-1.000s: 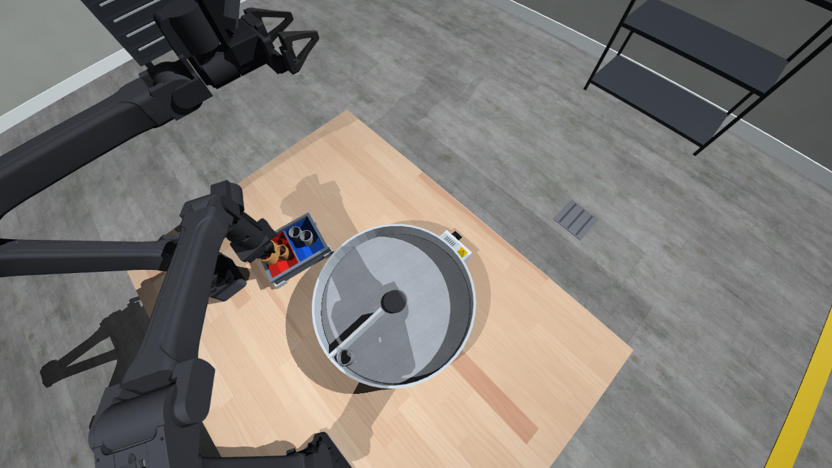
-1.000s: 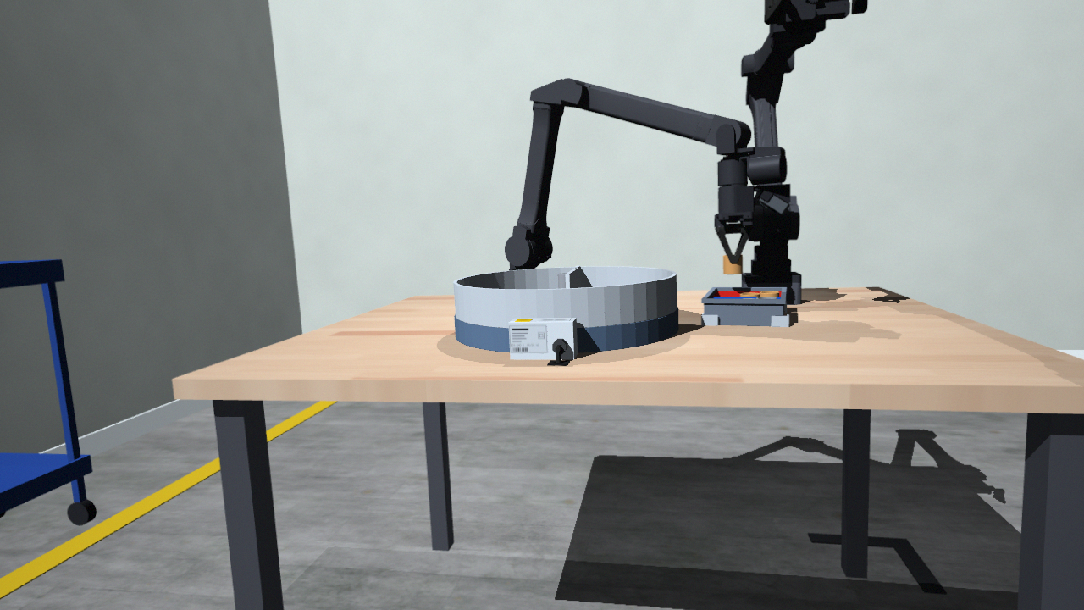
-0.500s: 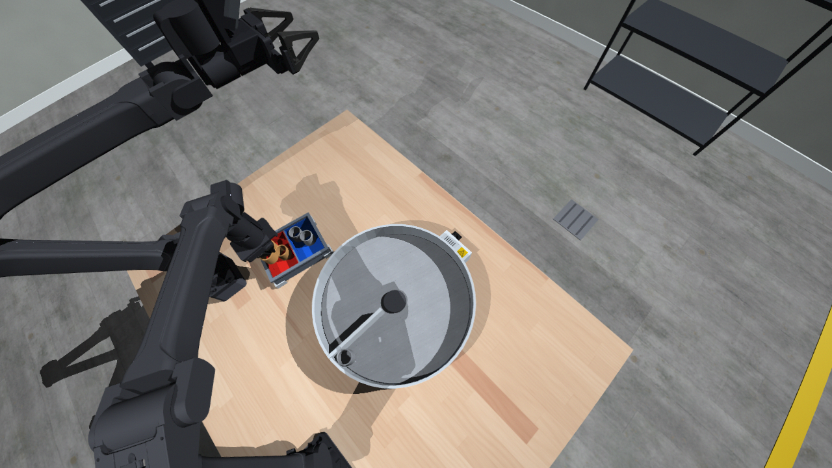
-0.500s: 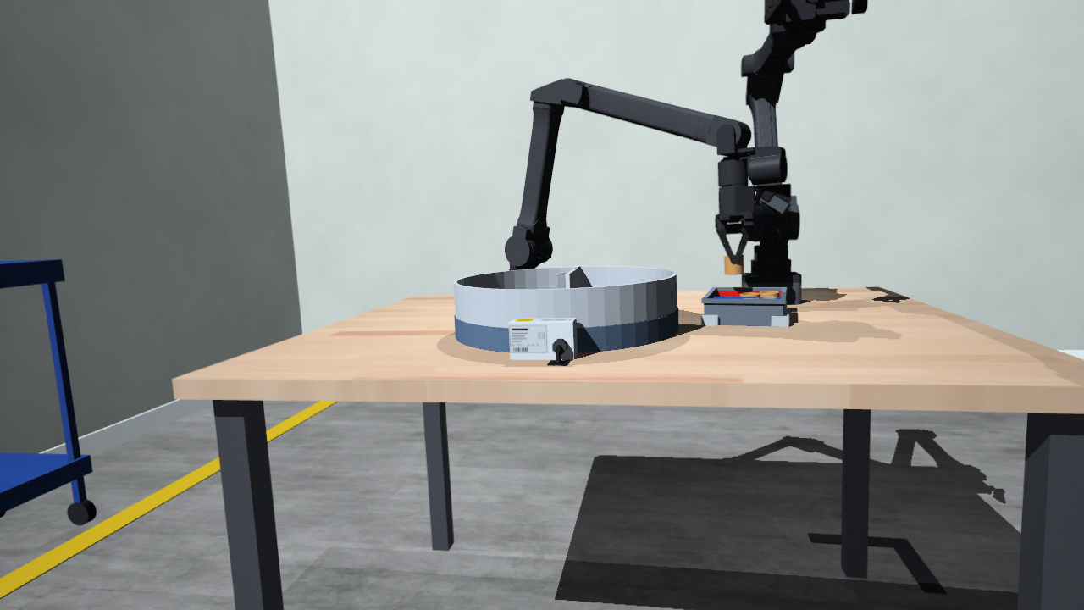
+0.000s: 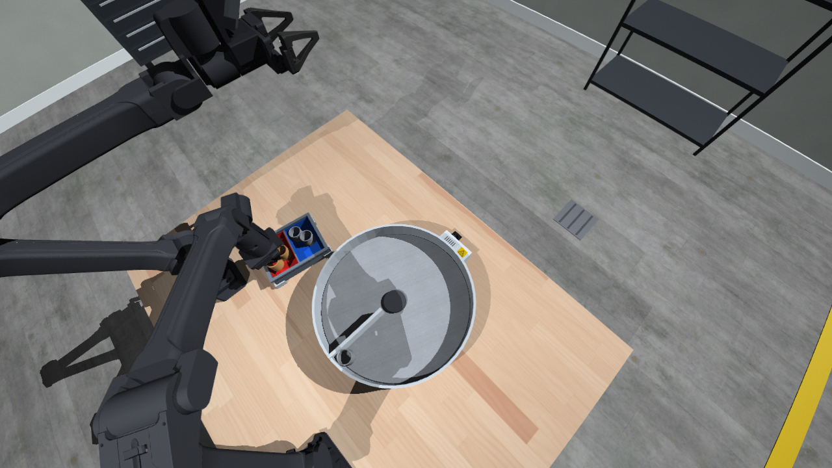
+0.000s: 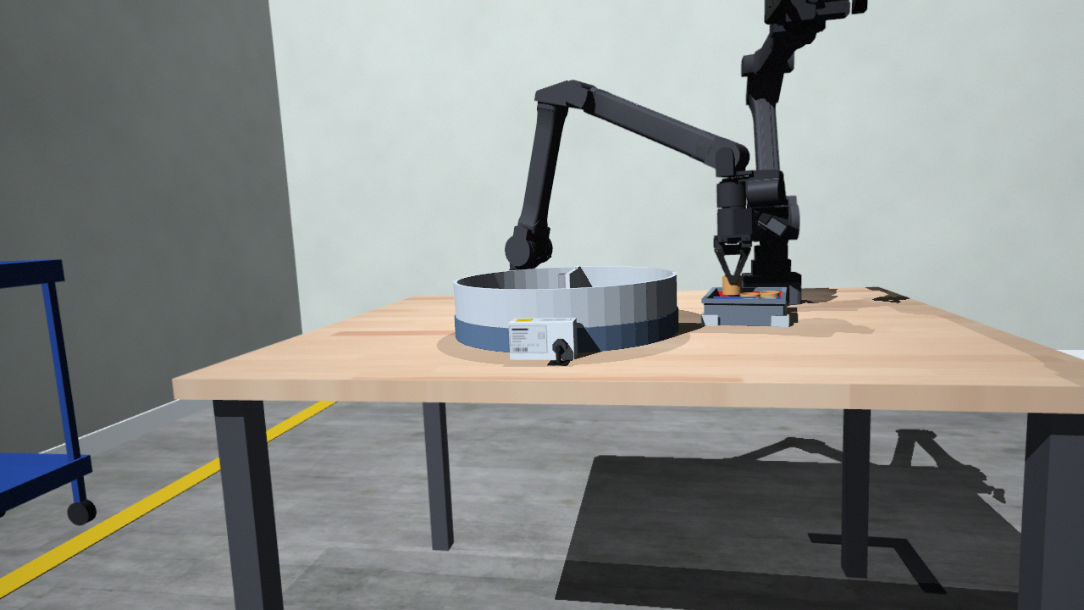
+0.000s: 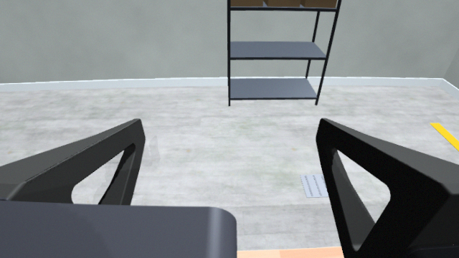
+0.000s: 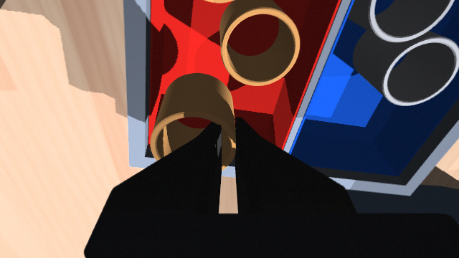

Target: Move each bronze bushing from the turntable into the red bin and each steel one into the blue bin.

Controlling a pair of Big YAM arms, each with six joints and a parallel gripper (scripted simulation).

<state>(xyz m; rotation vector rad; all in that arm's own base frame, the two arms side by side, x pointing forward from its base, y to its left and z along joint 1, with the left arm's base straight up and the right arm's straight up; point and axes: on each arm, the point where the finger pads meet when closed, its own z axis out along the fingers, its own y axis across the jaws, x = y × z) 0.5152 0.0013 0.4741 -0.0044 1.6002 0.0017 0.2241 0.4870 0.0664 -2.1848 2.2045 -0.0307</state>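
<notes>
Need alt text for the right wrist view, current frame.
The right hand grips a bronze bushing by its wall at the red bin, near another bronze bushing. In the blue bin alongside, two steel bushings are partly visible.

Bushings, by kind: three bronze bushings (image 5: 275,266) (image 6: 731,287) (image 8: 197,93), including one pinched by my right fingers (image 6: 723,261); three steel bushings (image 5: 306,241) (image 8: 369,64). Receptacles: one red bin (image 5: 290,262) (image 8: 186,43), one blue bin (image 5: 309,251) (image 6: 735,297) (image 8: 333,93).
</notes>
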